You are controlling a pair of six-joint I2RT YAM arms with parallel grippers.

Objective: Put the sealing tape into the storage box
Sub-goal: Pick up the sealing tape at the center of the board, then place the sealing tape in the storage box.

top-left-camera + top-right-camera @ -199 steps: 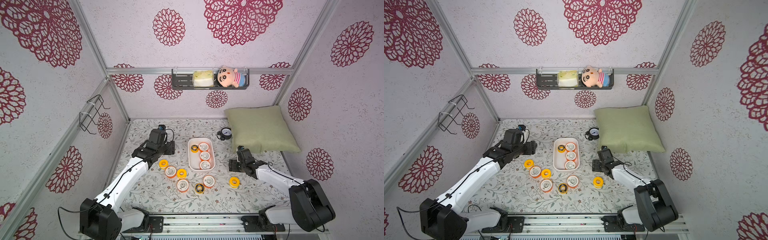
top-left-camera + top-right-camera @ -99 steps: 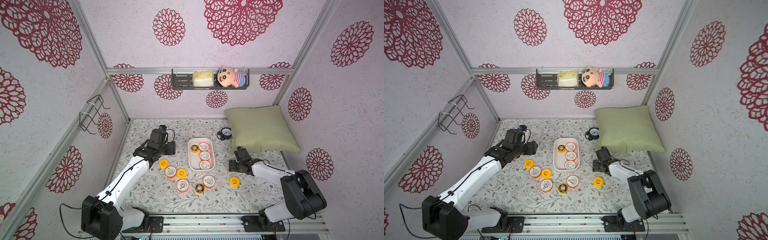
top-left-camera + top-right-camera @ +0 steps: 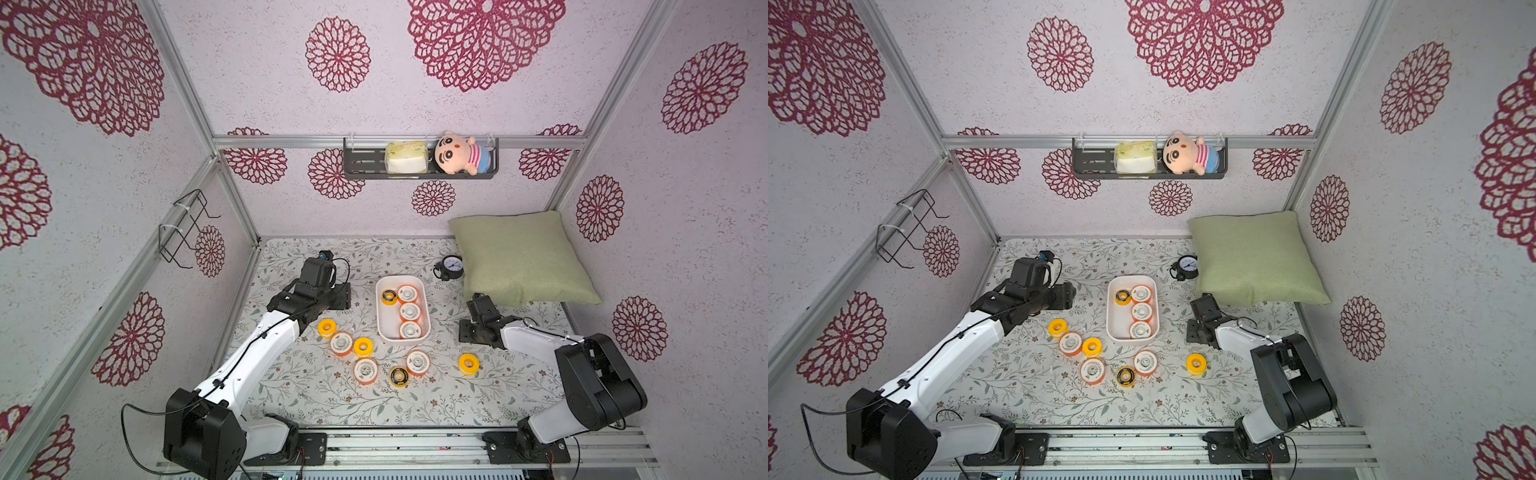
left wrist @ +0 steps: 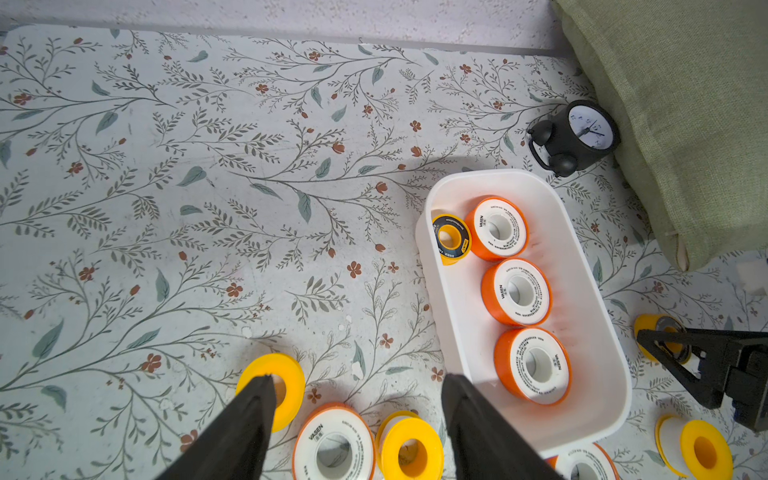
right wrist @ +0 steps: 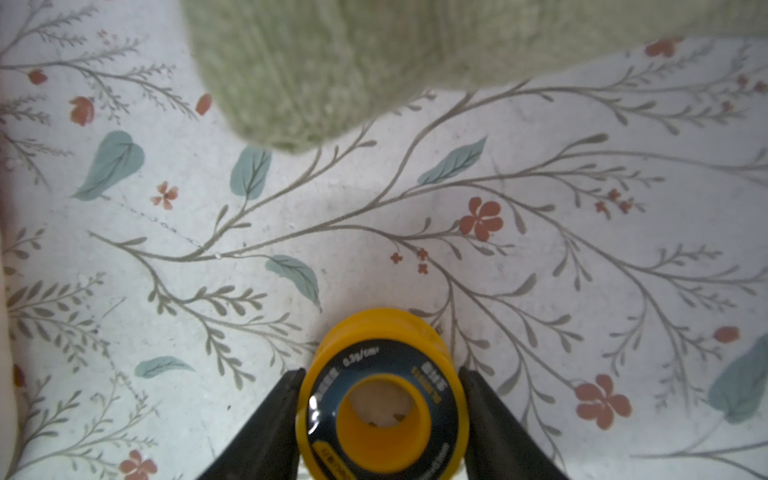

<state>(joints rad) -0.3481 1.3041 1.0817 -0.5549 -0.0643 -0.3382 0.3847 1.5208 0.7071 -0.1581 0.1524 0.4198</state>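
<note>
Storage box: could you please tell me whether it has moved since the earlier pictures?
No; the box sits just where it was, beside the clock.

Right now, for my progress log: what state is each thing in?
storage box, holds four spools
loose spools, seven flat on the mat
left gripper, open, empty
right gripper, jaws against both sides of a black-faced spool
black-faced spool, gripped, not yet in the box

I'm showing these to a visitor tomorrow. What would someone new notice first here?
Probably the white storage box at the centre of the floral tabletop with four tape spools inside, and seven loose spools scattered nearer the robot. Next, the right gripper with its jaws against both sides of a black-faced yellow spool by the green pillow's corner. A plush doll lies on the back-wall shelf.
</note>
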